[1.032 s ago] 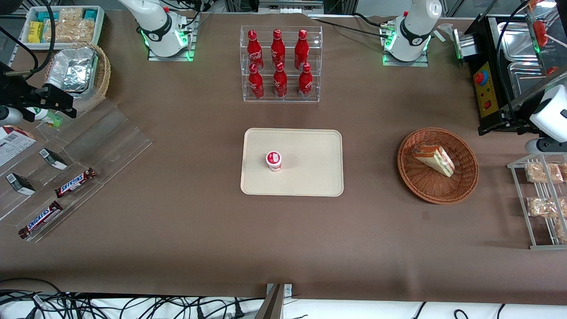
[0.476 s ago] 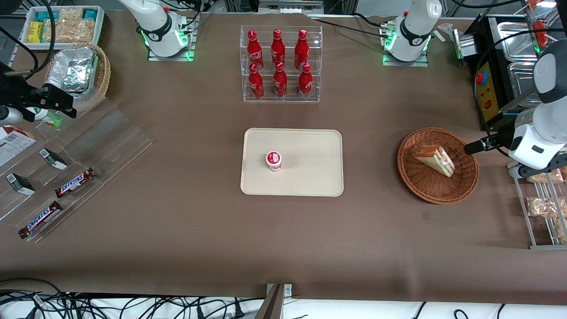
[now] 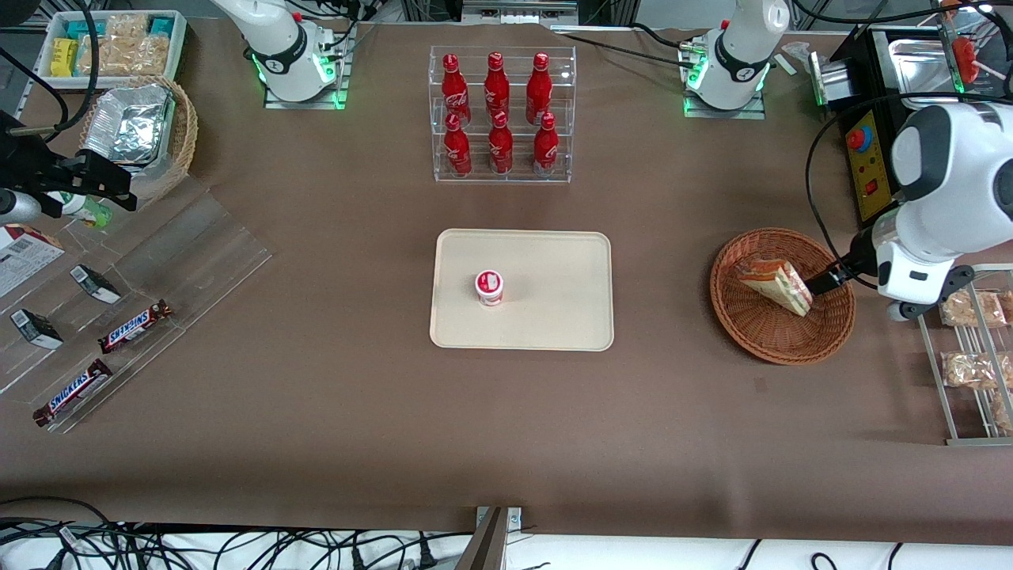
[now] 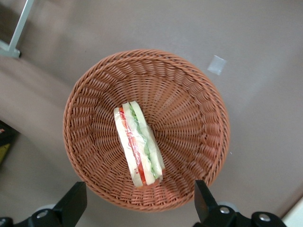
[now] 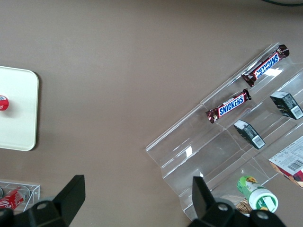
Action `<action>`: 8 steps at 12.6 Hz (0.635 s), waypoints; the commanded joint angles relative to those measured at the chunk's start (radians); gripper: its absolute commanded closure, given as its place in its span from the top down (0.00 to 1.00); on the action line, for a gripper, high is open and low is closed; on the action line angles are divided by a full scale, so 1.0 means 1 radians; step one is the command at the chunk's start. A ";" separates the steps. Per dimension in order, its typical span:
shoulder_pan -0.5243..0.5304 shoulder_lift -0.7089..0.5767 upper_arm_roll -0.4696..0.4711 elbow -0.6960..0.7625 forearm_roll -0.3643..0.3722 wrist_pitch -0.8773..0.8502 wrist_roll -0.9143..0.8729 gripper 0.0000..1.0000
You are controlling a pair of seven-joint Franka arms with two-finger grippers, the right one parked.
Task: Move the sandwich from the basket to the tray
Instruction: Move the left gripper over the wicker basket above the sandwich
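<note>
The sandwich (image 3: pixel 775 283), a clear-wrapped wedge with red, green and yellow layers, lies in the reddish-brown wicker basket (image 3: pixel 760 340) toward the working arm's end of the table. My left gripper (image 3: pixel 825 282) hovers above the basket's rim, beside the sandwich and not touching it. The left wrist view looks straight down on the sandwich (image 4: pixel 138 144) in the basket (image 4: pixel 189 94); the gripper (image 4: pixel 137 209) is open, its fingers (image 4: pixel 72 207) spread wide with only the rim between them. The cream tray (image 3: pixel 554 269) lies mid-table and carries a small red-and-white cup (image 3: pixel 489 286).
A clear rack of red bottles (image 3: pixel 501 115) stands farther from the front camera than the tray. A wire shelf of snack packets (image 3: pixel 973 348) and a black machine (image 3: pixel 874 158) flank the basket. An acrylic stand with Snickers bars (image 3: pixel 119 317) lies toward the parked arm's end.
The left arm has swung in from the table's edge toward the basket. Its gripper went from outside the basket to above the rim beside the sandwich. The sandwich has not moved.
</note>
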 commanded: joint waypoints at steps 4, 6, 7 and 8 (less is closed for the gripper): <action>0.001 -0.062 -0.018 -0.260 0.107 0.284 -0.244 1.00; 0.001 -0.056 -0.018 -0.306 0.107 0.361 -0.281 1.00; 0.001 -0.053 -0.018 -0.328 0.107 0.401 -0.284 1.00; 0.001 -0.043 -0.018 -0.338 0.107 0.433 -0.293 1.00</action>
